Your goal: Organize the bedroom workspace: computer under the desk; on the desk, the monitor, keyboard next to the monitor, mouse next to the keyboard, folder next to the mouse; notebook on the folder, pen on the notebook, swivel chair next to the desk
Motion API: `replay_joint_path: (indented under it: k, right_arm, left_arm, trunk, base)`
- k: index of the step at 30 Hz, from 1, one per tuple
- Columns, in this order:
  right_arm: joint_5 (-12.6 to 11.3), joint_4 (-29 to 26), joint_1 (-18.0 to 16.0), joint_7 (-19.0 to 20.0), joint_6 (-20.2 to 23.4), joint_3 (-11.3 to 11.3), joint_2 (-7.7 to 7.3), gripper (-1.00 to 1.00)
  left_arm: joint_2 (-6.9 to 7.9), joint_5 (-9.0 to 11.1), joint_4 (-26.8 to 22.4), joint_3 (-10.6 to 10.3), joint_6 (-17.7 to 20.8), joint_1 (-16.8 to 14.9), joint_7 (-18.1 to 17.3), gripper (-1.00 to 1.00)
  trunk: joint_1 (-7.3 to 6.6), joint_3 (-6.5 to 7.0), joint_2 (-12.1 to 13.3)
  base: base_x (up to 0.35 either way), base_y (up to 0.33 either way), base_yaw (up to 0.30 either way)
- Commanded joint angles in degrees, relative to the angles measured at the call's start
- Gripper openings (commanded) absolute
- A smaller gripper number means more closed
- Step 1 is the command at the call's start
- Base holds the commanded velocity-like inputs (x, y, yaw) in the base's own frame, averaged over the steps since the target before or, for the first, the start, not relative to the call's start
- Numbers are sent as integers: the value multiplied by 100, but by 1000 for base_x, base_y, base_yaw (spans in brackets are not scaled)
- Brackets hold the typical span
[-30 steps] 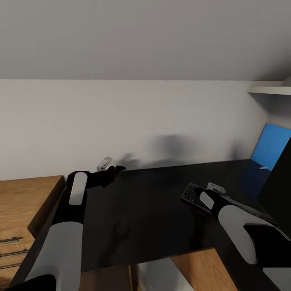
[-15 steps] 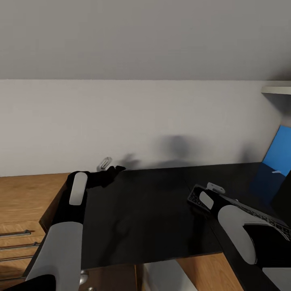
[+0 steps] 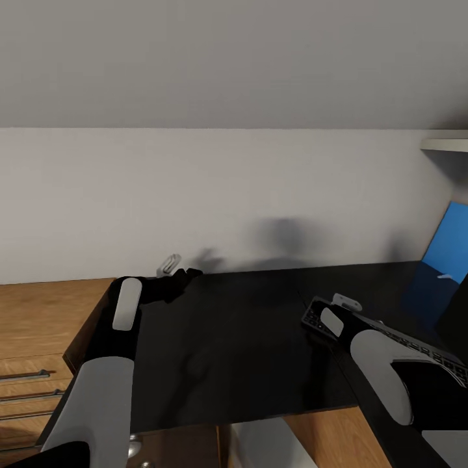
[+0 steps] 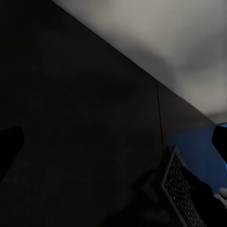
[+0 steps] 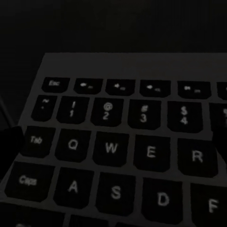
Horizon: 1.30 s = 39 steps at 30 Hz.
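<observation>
In the head view, the keyboard [image 3: 390, 338] lies flat on the black desk [image 3: 240, 338] toward the robot's right, its long axis running from the near right corner diagonally away toward the middle of the desktop, with its far end poking out just past the right gripper [image 3: 344, 304]. That gripper sits directly over the keyboard's far end, and the arm hides its fingers, so whether they are spread or pinched on the board cannot be told. The left gripper [image 3: 174, 278] hangs over the desk's far left corner near the wall, well apart from the keyboard; its state is likewise unclear. A blue folder [image 3: 450, 242] leans upright at the right edge, beyond the keyboard. Compared with half a second ago, nothing in this view has shifted. In the left wrist view, the keyboard [image 4: 182, 189] shows as a slanted strip on the dark desk [image 4: 80, 123], with blue behind it. In the right wrist view, the keyboard [image 5: 118, 146] lies very close below the camera, the Esc, Q, W and E keys readable.
</observation>
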Motion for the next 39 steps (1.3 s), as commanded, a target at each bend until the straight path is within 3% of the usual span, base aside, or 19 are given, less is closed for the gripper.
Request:
replay_joint_path:
  k: [1,18,33,39]
  right_arm:
    - [-81,132,3,-16,43,-126,2,100]
    - [-57,126,3,-44,30,-113,8,100]
    - [-36,124,3,-45,27,-112,8,100]
    - [-25,119,3,-45,27,-112,8,100]
  left_arm:
    - [-6,60,-3,15,24,-6,55,100]
    - [-6,55,12,14,14,-6,63,100]
    - [-6,50,61,15,14,-6,63,100]
    - [-6,50,111,15,14,-6,63,100]
  trunk:
    - [0,-7,-2]
    - [0,-7,-2]
    - [-329,262,599]
    - [-329,262,599]
  base:
    - [0,0,0]
    - [0,0,0]
    - [0,0,0]
    - [0,0,0]
